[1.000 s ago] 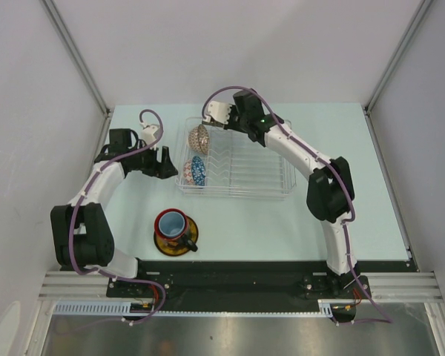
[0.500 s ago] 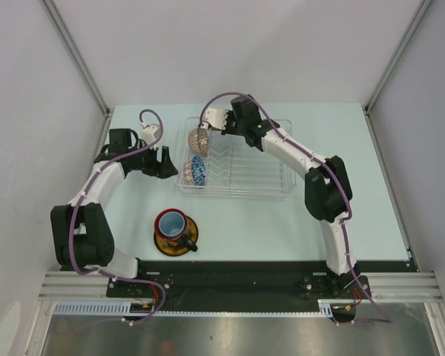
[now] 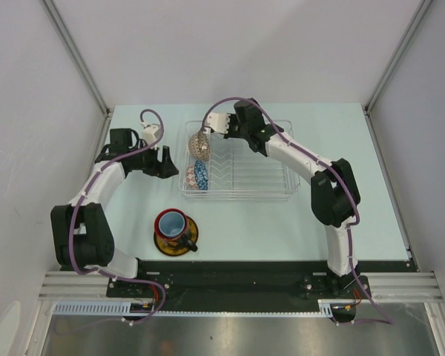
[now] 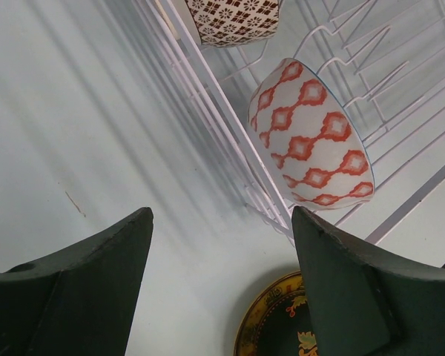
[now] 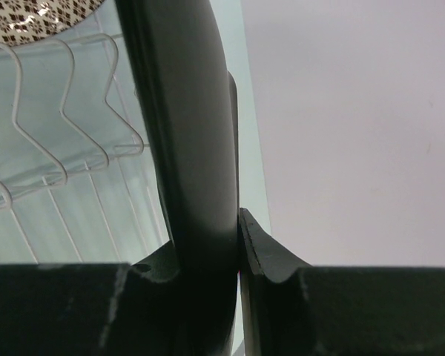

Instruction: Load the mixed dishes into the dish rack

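From above I count two arms, one dish rack [image 3: 237, 195] and four dishes that I can name. The rack stands on the pale table [image 3: 356, 185], and two bowls are in its left end: the beige netted bowl [image 3: 200, 146] at the far corner and the small blue bowl [image 3: 199, 174] nearer, both standing on edge. One red mug [image 3: 170, 221] sits on one yellow saucer [image 3: 163, 245] on the table, in front of the rack and apart from it. The left gripper [image 3: 169, 163] hangs just beside the left side of the rack. The right gripper [image 3: 206, 131] reaches over the rack's far left corner, just above the netted bowl. In the left wrist view the left gripper [image 4: 221, 222] has its two fingers spread wide with nothing between them. Beyond them I see the rack wires, the blue bowl [image 4: 311, 144] with its red diamond net outside, a part of the netted bowl [image 4: 233, 18], and low down an arc of the saucer [image 4: 271, 326]. In the right wrist view the two fingers pinch one dark, smooth, curved slab, the black plate [image 5: 185, 148], seen on its edge. Its pattern does not show from here. It stands over the rack prongs, with the netted bowl [image 5: 52, 15] at the upper left.
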You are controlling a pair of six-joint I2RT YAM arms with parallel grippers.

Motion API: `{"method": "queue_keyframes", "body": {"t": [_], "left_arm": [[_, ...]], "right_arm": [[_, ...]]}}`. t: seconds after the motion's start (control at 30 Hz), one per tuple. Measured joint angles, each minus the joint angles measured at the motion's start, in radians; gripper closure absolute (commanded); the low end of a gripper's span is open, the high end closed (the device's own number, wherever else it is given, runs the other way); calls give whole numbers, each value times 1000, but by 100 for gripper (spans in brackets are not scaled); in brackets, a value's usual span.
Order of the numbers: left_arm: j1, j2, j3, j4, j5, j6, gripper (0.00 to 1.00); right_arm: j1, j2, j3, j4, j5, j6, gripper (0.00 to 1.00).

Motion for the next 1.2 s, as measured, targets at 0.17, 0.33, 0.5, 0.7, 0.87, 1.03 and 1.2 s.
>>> {"method": "queue_keyframes", "body": {"t": [0.17, 0.33, 0.5, 0.7, 0.87, 1.03, 1.2], "left_arm": [[-2, 0, 0, 0, 0, 0, 19], [-3, 0, 0, 0, 0, 0, 20], [-13, 0, 0, 0, 0, -2, 20], [-24, 0, 0, 0, 0, -2, 20], [-24, 0, 0, 1, 0, -3, 20], [-25, 0, 0, 8, 0, -3, 20], [-25, 0, -1, 11, 0, -3, 20]], "right_arm": [[-10, 0, 26, -29, 34, 4, 100], [-29, -3, 32, -47, 45, 9, 100], [-43, -23, 22, -63, 50, 11, 100], [-49, -56, 7, -58, 71, 10, 100], [-50, -66, 7, -60, 71, 10, 100], [-47, -76, 4, -60, 71, 12, 100], [-36, -96, -20, -59, 71, 19, 100]]}}
